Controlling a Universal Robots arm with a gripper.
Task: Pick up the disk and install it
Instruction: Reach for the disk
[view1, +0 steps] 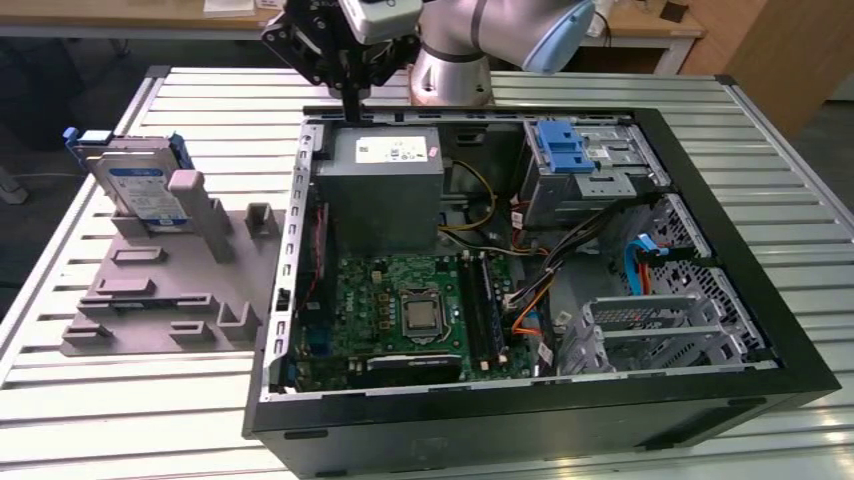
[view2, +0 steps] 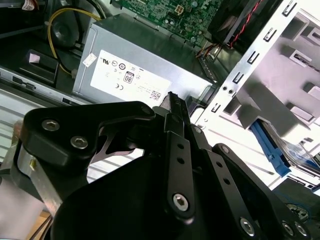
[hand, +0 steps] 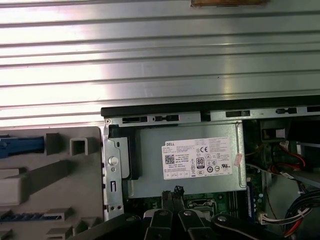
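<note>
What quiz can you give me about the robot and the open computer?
1. Which part of the computer is the pincer nearest?
2. True or false: the pincer holds the disk.
3. Where is the disk? A in the grey holder; B in the computer; C on the floor.
Key: 1 the grey box with a white sticker; 2 false; 3 A.

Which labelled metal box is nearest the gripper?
The large grey box with the white sticker inside the black case, right by the gripper. The flat silver blue-bracketed disk stands apart in the grey holder outside the case.
</note>
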